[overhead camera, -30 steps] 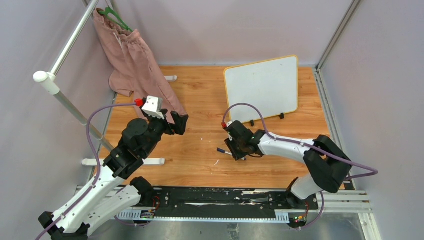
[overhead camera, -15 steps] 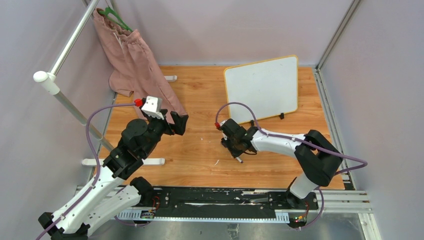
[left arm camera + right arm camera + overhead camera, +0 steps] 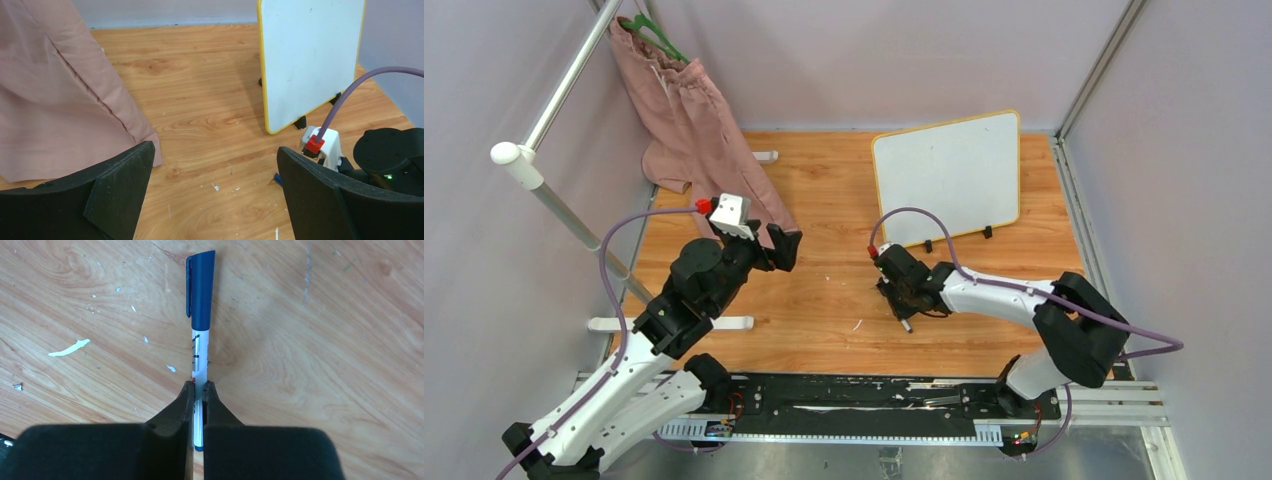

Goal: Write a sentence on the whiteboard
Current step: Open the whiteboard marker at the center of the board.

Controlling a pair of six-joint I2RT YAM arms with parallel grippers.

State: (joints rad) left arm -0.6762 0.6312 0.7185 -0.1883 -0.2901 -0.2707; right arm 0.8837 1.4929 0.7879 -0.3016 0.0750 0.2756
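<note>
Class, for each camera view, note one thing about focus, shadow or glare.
Top external: even light, no glare on the whiteboard. Left wrist: its soft shadow falls leftward on the table. Right wrist: the marker and wood grain are crisp.

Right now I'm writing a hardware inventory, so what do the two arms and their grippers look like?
Both the left arm and right arm have white link shells between chunky black joints. A purple cable with a red plug loops to each wrist, by a small white camera box. The left gripper and right gripper carry flat, wedge-shaped matte black fingers.
</note>
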